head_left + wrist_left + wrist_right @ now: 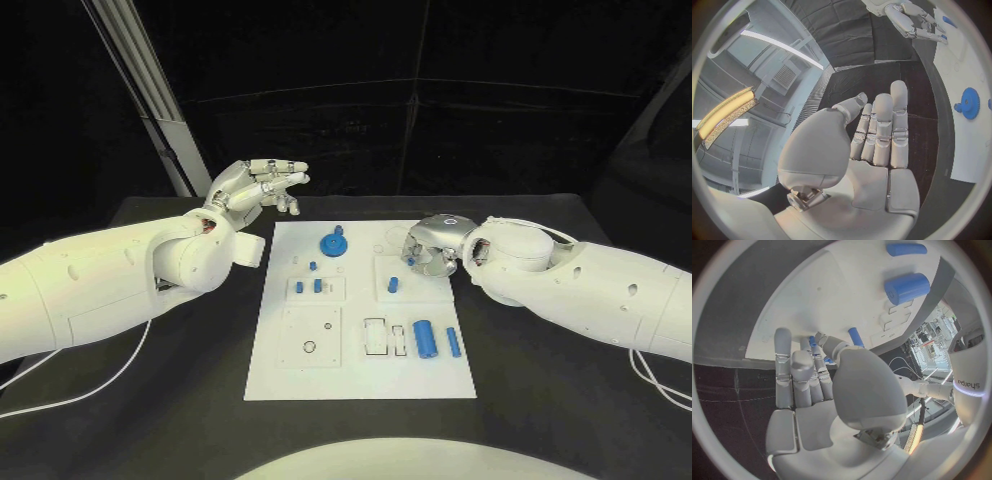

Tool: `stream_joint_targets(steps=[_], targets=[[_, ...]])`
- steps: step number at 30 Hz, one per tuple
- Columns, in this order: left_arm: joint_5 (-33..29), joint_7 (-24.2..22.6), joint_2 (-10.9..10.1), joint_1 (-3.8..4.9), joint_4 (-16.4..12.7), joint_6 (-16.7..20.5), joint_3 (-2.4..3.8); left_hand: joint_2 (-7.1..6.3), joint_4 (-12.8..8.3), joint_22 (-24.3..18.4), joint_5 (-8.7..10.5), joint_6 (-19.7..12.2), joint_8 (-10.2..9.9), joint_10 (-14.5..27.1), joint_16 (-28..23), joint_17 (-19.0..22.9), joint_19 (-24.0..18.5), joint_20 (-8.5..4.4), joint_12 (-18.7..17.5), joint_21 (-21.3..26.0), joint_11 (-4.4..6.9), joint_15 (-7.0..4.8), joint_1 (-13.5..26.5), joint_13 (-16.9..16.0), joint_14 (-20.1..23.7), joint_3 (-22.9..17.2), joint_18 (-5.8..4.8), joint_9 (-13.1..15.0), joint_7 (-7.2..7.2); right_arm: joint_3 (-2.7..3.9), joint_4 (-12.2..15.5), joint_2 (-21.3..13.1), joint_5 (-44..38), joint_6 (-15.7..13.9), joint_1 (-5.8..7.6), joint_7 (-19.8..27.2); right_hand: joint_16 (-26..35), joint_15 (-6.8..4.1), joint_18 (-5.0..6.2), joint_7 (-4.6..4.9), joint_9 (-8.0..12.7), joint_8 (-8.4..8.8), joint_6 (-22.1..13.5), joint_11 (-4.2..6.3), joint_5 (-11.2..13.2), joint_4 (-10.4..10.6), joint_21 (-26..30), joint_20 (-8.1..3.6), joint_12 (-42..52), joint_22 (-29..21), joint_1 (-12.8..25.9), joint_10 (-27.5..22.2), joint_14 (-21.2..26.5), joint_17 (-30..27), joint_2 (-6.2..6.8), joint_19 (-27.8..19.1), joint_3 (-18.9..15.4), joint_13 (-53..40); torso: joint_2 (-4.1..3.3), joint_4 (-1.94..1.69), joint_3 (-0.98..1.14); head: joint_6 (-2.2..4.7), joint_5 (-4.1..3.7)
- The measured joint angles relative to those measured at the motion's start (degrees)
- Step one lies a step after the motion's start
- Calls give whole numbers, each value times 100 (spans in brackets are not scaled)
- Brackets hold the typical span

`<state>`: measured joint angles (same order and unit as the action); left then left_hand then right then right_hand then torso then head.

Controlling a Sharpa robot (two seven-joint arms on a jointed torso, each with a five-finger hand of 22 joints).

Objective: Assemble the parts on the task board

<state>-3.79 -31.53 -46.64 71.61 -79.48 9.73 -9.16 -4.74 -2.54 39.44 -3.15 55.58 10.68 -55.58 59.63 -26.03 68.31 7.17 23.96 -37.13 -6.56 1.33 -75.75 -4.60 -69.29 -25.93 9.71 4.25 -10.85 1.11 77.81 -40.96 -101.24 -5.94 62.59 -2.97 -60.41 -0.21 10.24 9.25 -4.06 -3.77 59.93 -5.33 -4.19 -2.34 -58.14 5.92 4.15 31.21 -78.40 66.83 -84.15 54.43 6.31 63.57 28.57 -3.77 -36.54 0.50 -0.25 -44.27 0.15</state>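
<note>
Closest up in the right wrist view: right hand (pixel 811 390), fingers (pixel 784 360) fairly straight and side by side, thumb reaching toward a small blue peg (pixel 855 336) standing on the task board (pixel 829 295); can't tell if it's actually pinching anything, too cluttered at the fingertips. Same hand in the head view (pixel 436 243), hunched over the board's far right area, just beside a small upright blue peg (pixel 395 285). Over on the other side, left hand (pixel 260 187) up off the table past the board's far left corner, fingers loosely apart and curled a bit, holding nothing; wrist view backs that up, left hand (pixel 873 145) with flat palm and straight fingers, nothing in it. Task board (pixel 361 375) sitting mid-table on the black table (pixel 173 400), long side running away from the robot. On it: blue gear (pixel 335 244) near the far edge, also seen from the left wrist (pixel 969 103); a few short blue pegs (pixel 309 284) standing in the left-middle block; a fat blue cylinder (pixel 426 338) and a thinner blue pin (pixel 451 342) lying side by side near the right edge, next to two rectangular slots (pixel 376 336). Round hole (pixel 309 347) in the near-left square block with nothing in it. Near end of the board bare white, black tabletop open on both sides and in front, arms coming in from the left and right edges.
</note>
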Motion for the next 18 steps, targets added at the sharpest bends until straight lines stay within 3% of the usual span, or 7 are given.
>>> stream_joint_targets(steps=[7,16,18], targets=[[-7,4,-11,0,2,-2,-1,0,0,-7,0,0,0,0,0,0,0,0,0,0,0,0,0,-1,0,0,0,0,0,3,-24,26,-21,-25,-6,2,-200,0,0,14,-14,0,40,1,0,-46,-199,0,5,243,0,3,0,153,0,0,123,-1,-2,1,0,5,3],[-13,11,-17,0,1,-5,-1,0,0,-12,0,0,0,0,-22,10,0,0,0,0,0,21,0,-1,20,0,-1,1,0,14,-47,79,-99,14,0,-50,-537,-22,0,-97,-85,-121,377,116,32,-193,-576,-59,165,756,-109,384,22,427,-108,189,269,-36,-7,2,3,-1,-8],[-14,13,-18,0,1,-5,-1,0,0,-12,0,0,0,0,-22,10,0,0,0,0,0,21,0,-1,20,0,0,1,0,16,-45,92,-136,27,0,-76,-599,-22,-92,-113,-89,-122,433,130,57,-211,-648,-89,166,865,-127,429,22,481,-126,219,252,-51,-8,2,3,-1,-13]])
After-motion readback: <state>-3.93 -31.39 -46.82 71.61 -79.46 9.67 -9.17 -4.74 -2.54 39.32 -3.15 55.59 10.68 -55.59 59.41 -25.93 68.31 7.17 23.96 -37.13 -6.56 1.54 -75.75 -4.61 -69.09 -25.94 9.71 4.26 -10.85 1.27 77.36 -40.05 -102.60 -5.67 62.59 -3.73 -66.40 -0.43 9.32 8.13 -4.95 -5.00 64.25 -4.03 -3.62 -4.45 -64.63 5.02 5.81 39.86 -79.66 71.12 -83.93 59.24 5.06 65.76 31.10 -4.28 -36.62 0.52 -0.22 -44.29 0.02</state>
